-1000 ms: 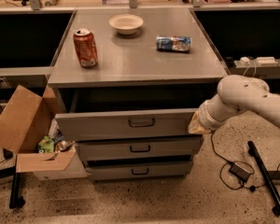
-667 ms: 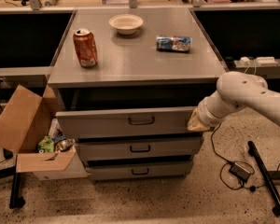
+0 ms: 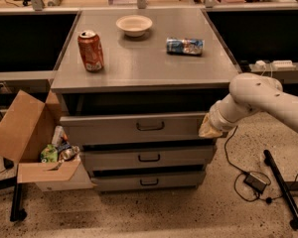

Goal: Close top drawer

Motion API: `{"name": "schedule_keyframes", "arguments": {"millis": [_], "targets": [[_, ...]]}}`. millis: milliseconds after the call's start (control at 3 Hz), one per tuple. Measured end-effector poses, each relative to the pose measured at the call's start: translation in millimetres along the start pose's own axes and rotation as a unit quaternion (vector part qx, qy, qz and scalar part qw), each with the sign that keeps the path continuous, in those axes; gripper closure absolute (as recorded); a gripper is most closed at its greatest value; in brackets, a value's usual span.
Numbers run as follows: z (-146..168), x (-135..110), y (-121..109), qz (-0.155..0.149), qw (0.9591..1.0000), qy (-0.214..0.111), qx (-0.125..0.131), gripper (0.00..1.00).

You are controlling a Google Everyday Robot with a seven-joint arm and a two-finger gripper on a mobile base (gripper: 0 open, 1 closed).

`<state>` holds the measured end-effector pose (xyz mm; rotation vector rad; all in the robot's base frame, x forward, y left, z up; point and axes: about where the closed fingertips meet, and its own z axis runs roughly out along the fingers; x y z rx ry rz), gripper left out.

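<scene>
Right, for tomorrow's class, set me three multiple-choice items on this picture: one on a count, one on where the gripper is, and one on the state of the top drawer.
1. How many drawers has the cabinet? A two; B three; C five.
2. Where is the gripper? A above the cabinet; B at the right end of the top drawer front; C on the floor.
3. The top drawer is: A flush shut; B lifted out; C partly pulled out.

Key: 1 B, three grey fronts are stacked, each with a black handle. 2 B, it sits at that front's right end. 3 C, its front juts past the two lower fronts.
</scene>
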<state>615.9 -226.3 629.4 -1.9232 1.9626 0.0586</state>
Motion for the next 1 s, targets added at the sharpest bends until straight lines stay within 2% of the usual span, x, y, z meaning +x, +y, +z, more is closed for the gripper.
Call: {"name": "schedule_keyframes", "arguments": {"millis": [333, 667, 1000], "targets": [[0.4, 0.3, 0.4, -0.001, 1.0000, -0.002, -0.002, 0.13], [-8.2, -2.5, 21.4, -0.010, 0.9999, -0.012, -0.001, 0.00], [-32.4, -15.8, 69.4, -0.036, 0.9988, -0.033, 0.007, 0.00]]}}
